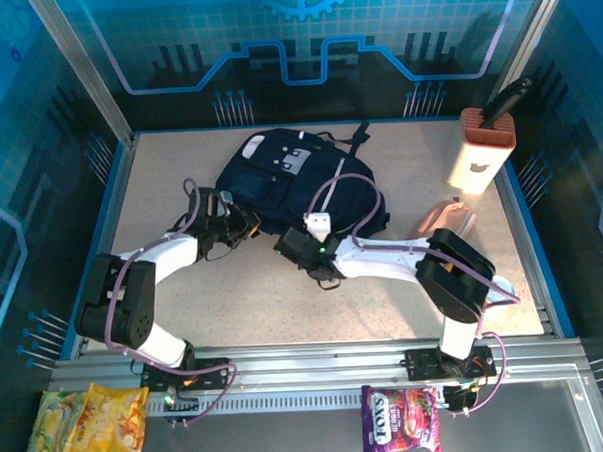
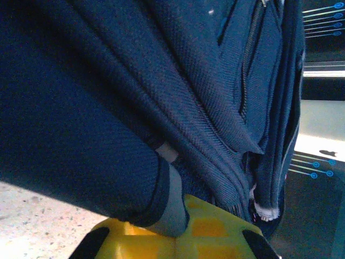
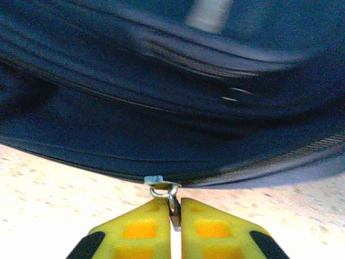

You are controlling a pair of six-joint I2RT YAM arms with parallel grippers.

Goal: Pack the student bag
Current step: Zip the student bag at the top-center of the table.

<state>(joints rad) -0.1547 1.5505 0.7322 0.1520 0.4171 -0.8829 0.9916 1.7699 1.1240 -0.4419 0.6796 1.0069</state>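
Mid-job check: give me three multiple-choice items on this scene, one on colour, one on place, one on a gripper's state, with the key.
1. The student bag is: A dark navy; B red; C green.
2. The purple packet lies: A in the far left corner; B atop the bag; C off the table, near side, by the right arm's base.
3. The right gripper is: A wide open; B shut on the zipper pull; C holding a packet.
Key: A, navy fabric throughout; C, the top view shows it past the near edge; B, its fingers pinch the metal pull.
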